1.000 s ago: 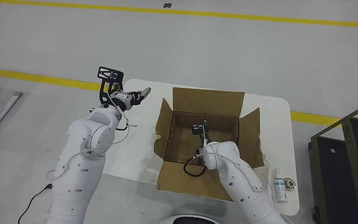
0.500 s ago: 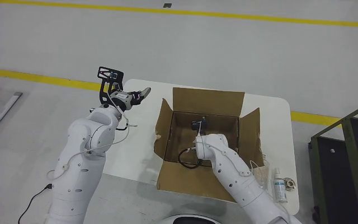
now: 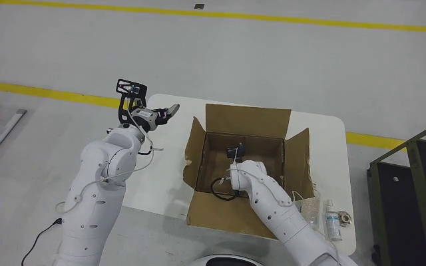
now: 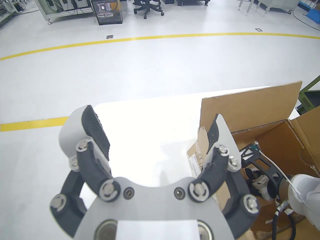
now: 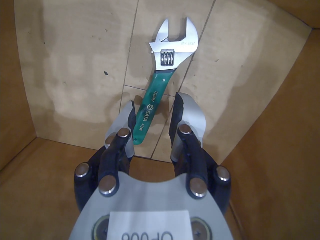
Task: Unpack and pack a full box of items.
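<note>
An open cardboard box stands on the white table. On the box floor lies an adjustable wrench with a green handle and a steel head. My right gripper is down inside the box, open, its fingers on either side of the wrench's handle end; one pad is close to the handle, the other stands apart. My right arm leans into the box from the near side. My left gripper is open and empty, held up over the table's far left corner, beside the box.
A small clear bottle and a small metal ring-like part lie on the table near its right edge, beside the box's right flap. A dark green frame stands right of the table. The table's left part is bare.
My right arm has shifted leftward and deeper into the box. The left arm has not moved.
</note>
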`<state>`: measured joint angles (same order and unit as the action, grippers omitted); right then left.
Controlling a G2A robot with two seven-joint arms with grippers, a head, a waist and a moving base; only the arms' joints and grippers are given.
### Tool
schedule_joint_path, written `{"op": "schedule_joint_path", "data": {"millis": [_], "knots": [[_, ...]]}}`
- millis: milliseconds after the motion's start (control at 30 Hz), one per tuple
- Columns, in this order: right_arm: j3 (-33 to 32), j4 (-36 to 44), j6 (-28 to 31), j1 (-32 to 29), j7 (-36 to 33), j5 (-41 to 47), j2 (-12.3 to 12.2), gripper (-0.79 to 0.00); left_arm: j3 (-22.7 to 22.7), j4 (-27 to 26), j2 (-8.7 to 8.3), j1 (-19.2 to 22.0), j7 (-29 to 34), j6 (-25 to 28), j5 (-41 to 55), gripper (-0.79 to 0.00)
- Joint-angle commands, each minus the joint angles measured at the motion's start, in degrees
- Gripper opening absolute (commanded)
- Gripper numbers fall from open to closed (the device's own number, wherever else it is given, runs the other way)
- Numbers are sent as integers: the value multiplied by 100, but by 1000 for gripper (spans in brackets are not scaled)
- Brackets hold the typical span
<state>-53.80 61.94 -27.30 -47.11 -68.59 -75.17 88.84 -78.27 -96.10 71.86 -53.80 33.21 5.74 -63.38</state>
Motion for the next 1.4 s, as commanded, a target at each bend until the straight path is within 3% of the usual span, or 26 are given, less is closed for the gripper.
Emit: {"op": "schedule_joint_path", "data": {"millis": [0,167,367,500,533,900,1133,1367], "knots": [[12,-66,23,27,32,5,18,-440,0,0,0,0,0,0,0,0],[31,-294,44,92,102,28,67,-459,0,0,0,0,0,0,0,0],[34,-498,52,145,193,67,120,-542,0,0,0,0,0,0,0,0],[28,-619,55,181,256,96,154,-650,0,0,0,0,0,0,0,0],[24,-646,55,192,270,102,161,-782,0,0,0,0,0,0,0,0],[-77,-557,178,218,428,176,205,-785,0,0,0,0,0,0,0,0],[-417,499,345,-95,314,-104,71,-785,0,0,0,0,0,0,0,0],[-1081,2578,719,-879,77,-609,-164,-785,0,0,0,0,0,0,0,0]]}}
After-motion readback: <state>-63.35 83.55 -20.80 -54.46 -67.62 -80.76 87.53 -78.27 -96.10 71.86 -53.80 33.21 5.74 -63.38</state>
